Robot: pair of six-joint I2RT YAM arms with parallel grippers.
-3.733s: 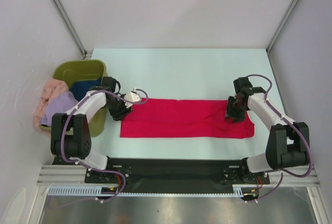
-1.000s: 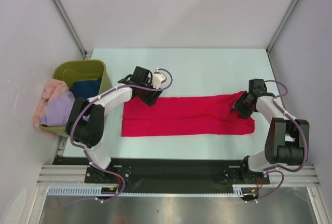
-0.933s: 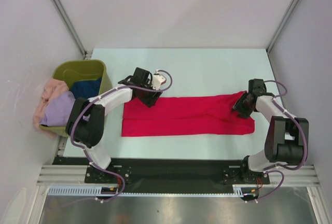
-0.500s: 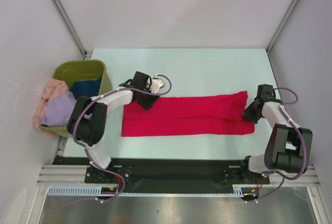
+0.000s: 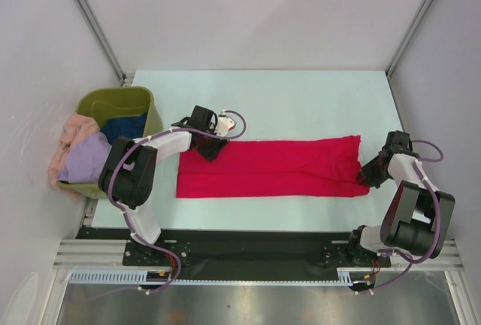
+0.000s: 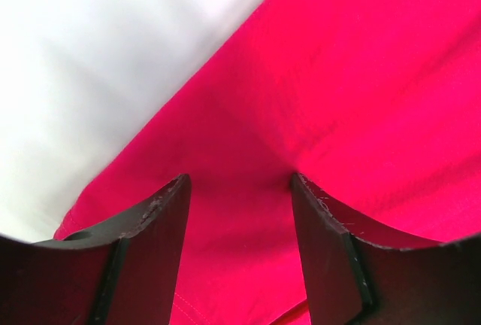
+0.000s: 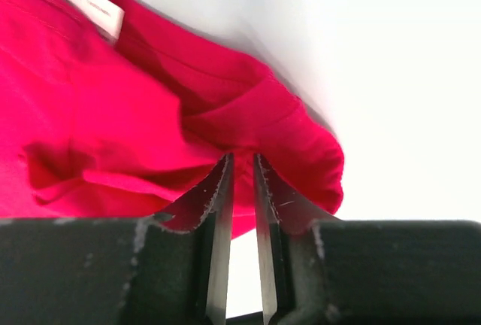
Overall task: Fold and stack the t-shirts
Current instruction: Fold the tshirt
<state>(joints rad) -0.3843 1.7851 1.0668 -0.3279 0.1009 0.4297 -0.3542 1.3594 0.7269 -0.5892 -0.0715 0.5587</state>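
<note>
The red t-shirt (image 5: 270, 167) lies folded into a long strip across the table's front half. My left gripper (image 5: 207, 147) rests on its upper left corner. In the left wrist view that gripper (image 6: 239, 178) is open, its fingers wide apart on flat red cloth (image 6: 338, 77). My right gripper (image 5: 370, 172) is at the strip's right end. Close up, the right gripper (image 7: 242, 158) has its jaws a narrow slit apart, tips against a bunched fold of the shirt (image 7: 113, 99) near its white neck label (image 7: 86, 5). Lavender (image 5: 86, 158), peach-pink (image 5: 71, 131) and dark blue (image 5: 124, 126) t-shirts sit heaped at the left.
An olive-green tub (image 5: 101, 99) stands at the table's left edge with the spare shirts in and over it. The pale table (image 5: 301, 99) runs back to the white walls, with slanted metal posts (image 5: 90, 16) at both rear corners.
My right gripper has moved right, drawing the shirt's upper right corner out flat, then parted its jaws slightly. My left gripper has slid a little left and nearer along the shirt's corner.
</note>
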